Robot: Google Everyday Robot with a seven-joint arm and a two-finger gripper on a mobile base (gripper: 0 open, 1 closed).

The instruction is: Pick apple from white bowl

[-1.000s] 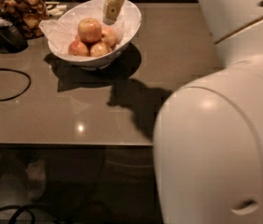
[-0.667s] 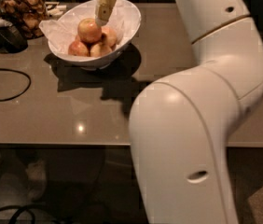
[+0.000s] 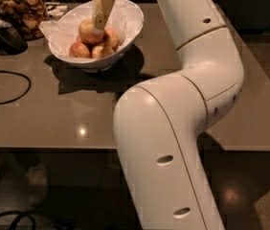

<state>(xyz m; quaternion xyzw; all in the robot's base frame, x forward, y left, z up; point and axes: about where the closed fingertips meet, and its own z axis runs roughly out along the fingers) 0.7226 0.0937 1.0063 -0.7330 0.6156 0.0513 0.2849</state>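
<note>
The white bowl (image 3: 130, 25) stands at the back left of the grey table, lined with crumpled white paper. Several reddish-yellow apples lie in it. The largest apple (image 3: 88, 31) sits on top of the pile, left of centre. My gripper (image 3: 98, 26) reaches down into the bowl from above, and its tan tip is at the upper right side of that apple. Three smaller apples (image 3: 80, 50) lie below and beside it, partly hidden by it.
A glass jar of brown snacks (image 3: 22, 11) stands left of the bowl, with a dark utensil (image 3: 3, 32) in front of it. A black cable (image 3: 8, 92) loops on the table's left side. My white arm (image 3: 183, 109) fills the right foreground, over the table's front edge (image 3: 53, 148).
The gripper has shifted a little left and lower in the bowl, onto the top apple. My arm's elbow has swung, so more of the table shows.
</note>
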